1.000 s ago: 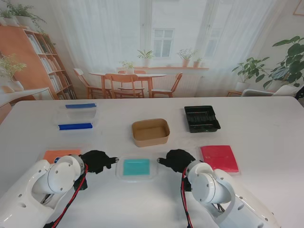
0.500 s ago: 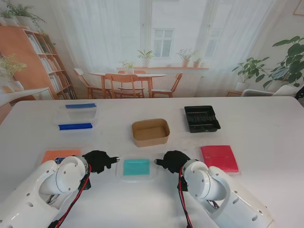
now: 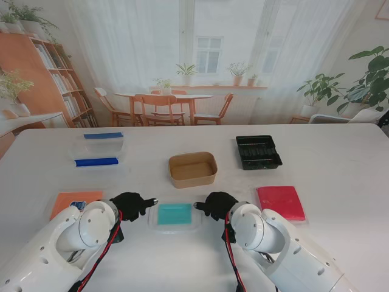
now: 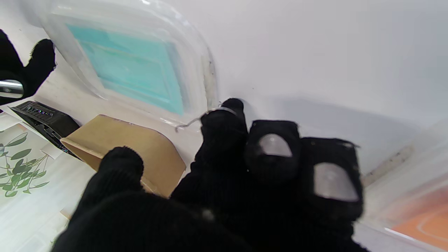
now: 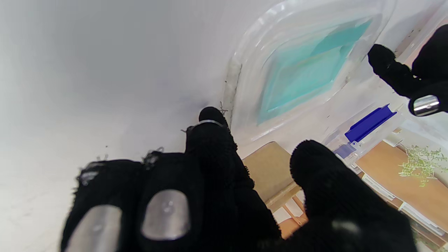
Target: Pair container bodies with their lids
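A clear lid with a teal centre [image 3: 175,215] [image 4: 129,66] [image 5: 301,70] lies flat on the table near me, in the middle. My left hand [image 3: 131,205] is just left of it, index finger pointing at its edge, holding nothing. My right hand [image 3: 216,204] is just right of it, fingertip at the lid's rim, also holding nothing. Farther off stand a brown paper container [image 3: 192,169], a black tray [image 3: 258,151] and a clear box with blue clips [image 3: 97,148]. An orange lid [image 3: 74,200] lies at the left, a red lid [image 3: 280,202] at the right.
The white table [image 3: 340,170] runs wide on both sides. Beyond its far edge stand a dining table with chairs [image 3: 164,106], a bookshelf [image 3: 42,79] and potted plants [image 3: 364,79].
Both hands have closed in toward the teal lid from either side. The lid itself has not moved.
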Motion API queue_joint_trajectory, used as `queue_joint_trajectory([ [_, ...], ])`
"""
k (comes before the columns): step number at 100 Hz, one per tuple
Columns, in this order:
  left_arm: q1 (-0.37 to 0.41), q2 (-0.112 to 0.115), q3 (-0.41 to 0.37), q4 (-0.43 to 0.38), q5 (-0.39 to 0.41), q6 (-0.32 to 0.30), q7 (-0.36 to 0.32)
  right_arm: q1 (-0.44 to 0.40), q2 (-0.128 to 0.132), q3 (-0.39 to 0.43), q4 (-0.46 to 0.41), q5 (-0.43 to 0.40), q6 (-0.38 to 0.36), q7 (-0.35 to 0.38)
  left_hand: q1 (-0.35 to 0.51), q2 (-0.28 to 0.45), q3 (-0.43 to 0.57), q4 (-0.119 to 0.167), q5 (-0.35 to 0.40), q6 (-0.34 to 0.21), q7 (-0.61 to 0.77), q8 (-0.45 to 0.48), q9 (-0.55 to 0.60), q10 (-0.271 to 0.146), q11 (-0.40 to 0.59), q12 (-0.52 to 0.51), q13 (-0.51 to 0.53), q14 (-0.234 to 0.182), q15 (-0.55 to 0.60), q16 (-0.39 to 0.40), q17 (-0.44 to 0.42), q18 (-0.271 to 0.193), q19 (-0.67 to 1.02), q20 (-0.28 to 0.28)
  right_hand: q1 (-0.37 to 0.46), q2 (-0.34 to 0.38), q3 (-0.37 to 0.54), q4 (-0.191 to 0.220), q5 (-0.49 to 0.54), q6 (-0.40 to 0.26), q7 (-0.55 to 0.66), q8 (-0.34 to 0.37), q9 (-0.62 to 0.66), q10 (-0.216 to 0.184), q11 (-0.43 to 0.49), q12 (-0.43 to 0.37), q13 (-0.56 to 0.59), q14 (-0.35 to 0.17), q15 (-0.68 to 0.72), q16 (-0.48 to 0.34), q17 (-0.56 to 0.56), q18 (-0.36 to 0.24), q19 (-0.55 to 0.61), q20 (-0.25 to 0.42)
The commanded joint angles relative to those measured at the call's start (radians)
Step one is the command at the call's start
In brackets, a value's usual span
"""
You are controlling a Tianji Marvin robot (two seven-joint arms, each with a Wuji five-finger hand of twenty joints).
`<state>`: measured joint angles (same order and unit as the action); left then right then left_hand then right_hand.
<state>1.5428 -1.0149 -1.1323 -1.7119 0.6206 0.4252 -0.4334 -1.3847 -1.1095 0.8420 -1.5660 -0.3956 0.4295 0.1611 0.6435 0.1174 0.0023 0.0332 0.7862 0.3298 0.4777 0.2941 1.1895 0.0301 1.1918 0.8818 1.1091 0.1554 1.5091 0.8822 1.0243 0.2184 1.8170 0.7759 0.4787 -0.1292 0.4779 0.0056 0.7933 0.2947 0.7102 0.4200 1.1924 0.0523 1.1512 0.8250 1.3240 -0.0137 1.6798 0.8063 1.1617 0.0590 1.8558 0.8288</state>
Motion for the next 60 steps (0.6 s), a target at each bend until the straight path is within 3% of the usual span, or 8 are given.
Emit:
queue_joint_trajectory([
  [1,0.009,-0.009,0.018,0.026,-0.017,0.012,-0.002,-0.006,-0.009,-0.006,0.014,0.024,0.017,0.015,-0.031,0.035,-0.015,0.014,-0.013,0.012,-0.012,0.004,0.006,-0.036,0.017,-0.007,-0.002,0.055,0.078,-0.011,0.055,-0.140,0.277,-0.011,0.004,-0.008,0.001,0.029,0.062,0.057,-0.017,-0.008,0.073,0.120,0.041,0.012,-0.010,-0.038,0.084,-0.001,0.081,-0.234,0.238,0.003],
  [60,-0.004,-0.027,0.053,0.062,-0.101,0.037,0.064,-0.020,-0.050,-0.003,0.034,0.160,0.054,-0.053,-0.027,0.027,-0.014,0.017,-0.021,0.019,0.001,0.011,0.000,-0.028,0.004,-0.014,-0.010,0.067,0.061,-0.013,0.039,-0.136,0.277,-0.025,0.011,-0.014,0.002,0.031,0.062,0.066,-0.009,0.011,0.071,0.127,0.041,0.008,-0.010,-0.026,0.085,-0.009,0.080,-0.225,0.238,-0.003],
])
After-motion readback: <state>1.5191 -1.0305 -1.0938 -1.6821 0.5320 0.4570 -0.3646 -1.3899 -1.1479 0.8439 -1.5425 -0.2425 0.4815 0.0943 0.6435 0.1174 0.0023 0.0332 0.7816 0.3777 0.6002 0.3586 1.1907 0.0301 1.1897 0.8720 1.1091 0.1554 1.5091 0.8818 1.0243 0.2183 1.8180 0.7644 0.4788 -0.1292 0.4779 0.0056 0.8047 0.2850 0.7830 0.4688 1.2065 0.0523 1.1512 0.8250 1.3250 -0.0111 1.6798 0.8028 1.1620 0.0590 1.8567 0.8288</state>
